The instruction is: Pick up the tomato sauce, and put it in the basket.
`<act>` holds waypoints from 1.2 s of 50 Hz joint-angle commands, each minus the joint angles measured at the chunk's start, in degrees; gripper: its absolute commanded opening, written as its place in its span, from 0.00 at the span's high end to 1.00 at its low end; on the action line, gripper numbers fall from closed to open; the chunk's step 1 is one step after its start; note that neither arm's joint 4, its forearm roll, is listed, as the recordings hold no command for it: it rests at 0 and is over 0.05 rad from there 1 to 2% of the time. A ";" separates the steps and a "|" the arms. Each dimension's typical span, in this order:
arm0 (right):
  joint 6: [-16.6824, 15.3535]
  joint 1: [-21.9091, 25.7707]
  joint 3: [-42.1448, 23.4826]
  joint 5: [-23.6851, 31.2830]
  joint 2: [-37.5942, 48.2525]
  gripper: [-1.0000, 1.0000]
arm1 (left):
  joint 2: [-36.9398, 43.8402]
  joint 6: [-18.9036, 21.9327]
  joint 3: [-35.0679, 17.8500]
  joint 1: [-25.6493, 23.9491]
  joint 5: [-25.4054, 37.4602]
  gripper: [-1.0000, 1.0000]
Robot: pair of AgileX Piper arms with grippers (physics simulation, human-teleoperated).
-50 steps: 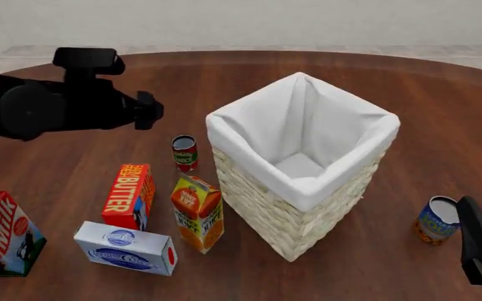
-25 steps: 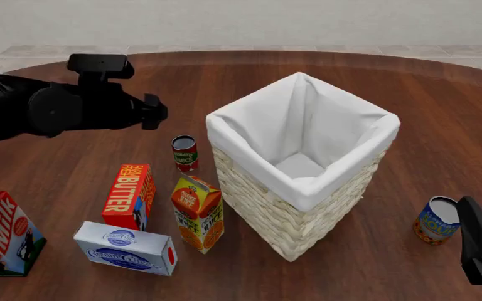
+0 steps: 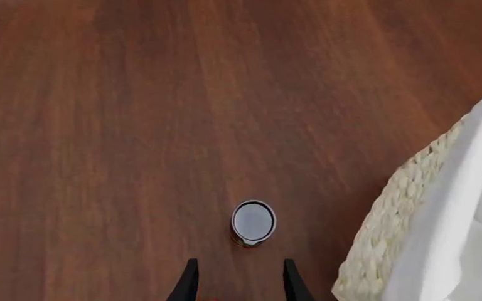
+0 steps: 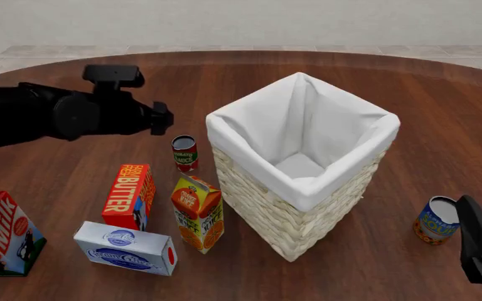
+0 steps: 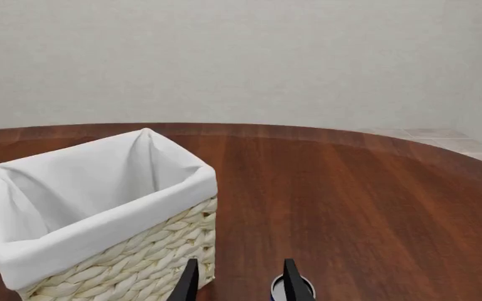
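The tomato sauce (image 4: 184,152), a small red can with a silver top, stands upright on the wooden table just left of the basket (image 4: 266,213). My left gripper (image 4: 164,118) hovers above and a little left of the can, open and empty. In the left wrist view the can (image 3: 252,222) stands just beyond the open gripper (image 3: 238,276), with the basket's wicker wall (image 3: 400,213) beside it. My right gripper (image 4: 469,210) is at the front right, open and empty. In the right wrist view, the right gripper (image 5: 241,276) faces the basket (image 5: 140,244).
A butter box (image 4: 128,195), an orange juice carton (image 4: 198,213), a white-and-blue box (image 4: 125,247) and a milk carton (image 4: 2,233) stand at the front left. A blue-and-orange can (image 4: 436,220) stands beside my right gripper and shows in the right wrist view (image 5: 294,288).
My left arm has moved right, toward the tomato sauce and the basket. The right arm and all objects have stayed in place.
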 commanded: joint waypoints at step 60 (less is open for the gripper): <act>0.04 0.01 0.01 -0.22 0.22 0.00 | 12.42 -2.69 -5.81 -1.90 -1.35 0.00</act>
